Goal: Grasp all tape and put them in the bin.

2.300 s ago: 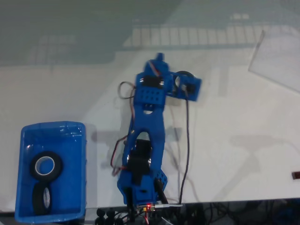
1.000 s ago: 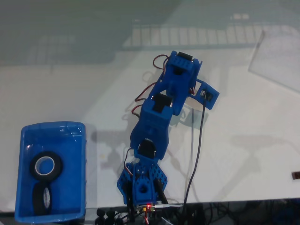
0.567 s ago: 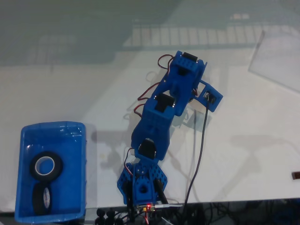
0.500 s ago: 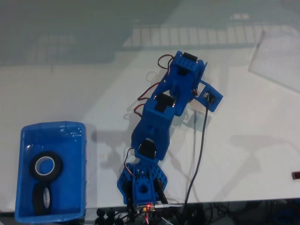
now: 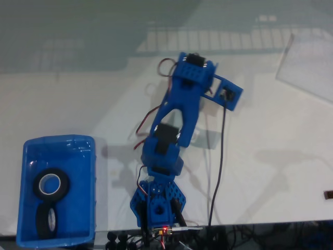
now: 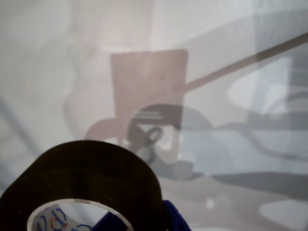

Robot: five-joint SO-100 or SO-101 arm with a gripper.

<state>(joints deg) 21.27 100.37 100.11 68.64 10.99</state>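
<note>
The claw is seen at the bottom edge of the wrist view as a bit of blue finger pressed against a black roll of tape, so it looks clamped on that roll, though the jaws themselves can't really be made out. The roll's pale inner core with small blue and red print is visible low in that view, and it's held up above the white worktop, where shadows of the arm are cast. In the fixed view the blue arm is stretched from its base at the near edge toward the far side, leaning a little right, with a black cable trailing back to the near edge. The blue bin sits at the near left corner of the worktop, well apart from the arm. Two more black rolls are inside it: one lying flat and one propped on edge just nearer.
</note>
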